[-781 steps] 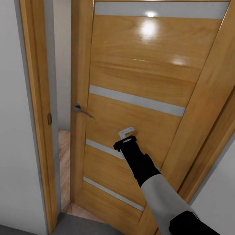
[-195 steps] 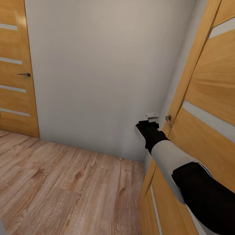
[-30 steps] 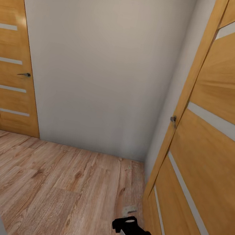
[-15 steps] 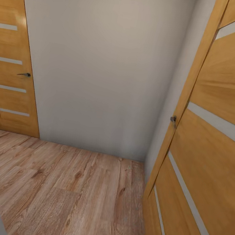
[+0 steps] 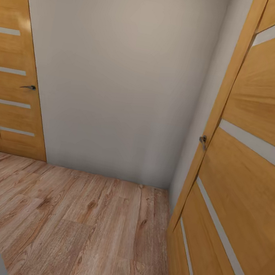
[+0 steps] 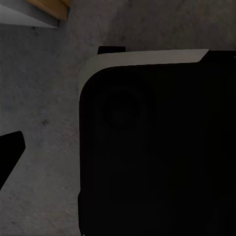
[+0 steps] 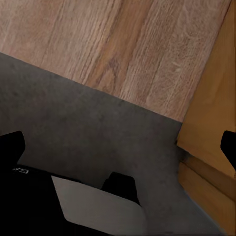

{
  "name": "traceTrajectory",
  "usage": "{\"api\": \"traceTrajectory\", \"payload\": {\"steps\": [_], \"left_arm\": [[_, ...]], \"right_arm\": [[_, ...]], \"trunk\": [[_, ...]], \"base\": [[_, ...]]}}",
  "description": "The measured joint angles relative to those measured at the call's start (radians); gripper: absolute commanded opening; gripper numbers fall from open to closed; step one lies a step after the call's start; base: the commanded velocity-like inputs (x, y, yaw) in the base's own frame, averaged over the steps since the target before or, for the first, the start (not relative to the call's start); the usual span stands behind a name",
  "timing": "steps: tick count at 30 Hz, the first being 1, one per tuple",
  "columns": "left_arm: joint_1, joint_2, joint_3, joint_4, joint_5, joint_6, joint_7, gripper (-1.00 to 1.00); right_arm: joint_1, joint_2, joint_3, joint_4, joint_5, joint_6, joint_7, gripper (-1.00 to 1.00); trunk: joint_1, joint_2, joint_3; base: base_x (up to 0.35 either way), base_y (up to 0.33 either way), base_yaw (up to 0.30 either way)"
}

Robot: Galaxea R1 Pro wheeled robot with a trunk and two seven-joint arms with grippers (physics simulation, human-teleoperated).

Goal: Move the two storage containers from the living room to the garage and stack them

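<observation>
Concrete floor [image 7: 93,132] meeting wood planks [image 7: 123,44]; gripper fingertips cropped, state unclear.

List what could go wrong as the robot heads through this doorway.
1. The open wooden door stands close along the robot's right side; its lever handle juts toward the passage and could catch an arm or the trunk.
2. The right wrist view shows the seam where grey concrete floor meets wood planks, beside the door's lower corner; a wheel might clip it.
3. The far door looks closed, so it may block the route.
</observation>
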Motion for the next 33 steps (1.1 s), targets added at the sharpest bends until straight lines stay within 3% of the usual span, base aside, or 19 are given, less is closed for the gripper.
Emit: {"api": "traceTrajectory", "payload": {"steps": [15, 20, 33], "left_arm": [[0.0, 0.0, 0.0, 0.0, 0.001, 0.0, 0.0, 1.0], [0.0, 0.0, 0.0, 0.0, 0.001, 0.0, 0.0, 1.0], [0.0, 0.0, -0.001, 0.0, 0.001, 0.0, 0.0, 1.0]], "right_arm": [[0.055, -0.077, -0.001, 0.001, -0.005, -0.022, 0.066, 1.0], [0.103, -0.101, 0.0, 0.001, -0.006, -0.037, 0.128, 1.0], [0.139, -0.114, -0.001, 0.001, -0.024, -0.071, 0.197, 1.0]], "trunk": [[0.0, 0.0, 0.0], [0.0, 0.0, 0.0], [0.0, 0.0, 0.0]], "base": [[0.0, 0.0, 0.0], [0.0, 0.0, 0.0], [0.0, 0.0, 0.0]]}}
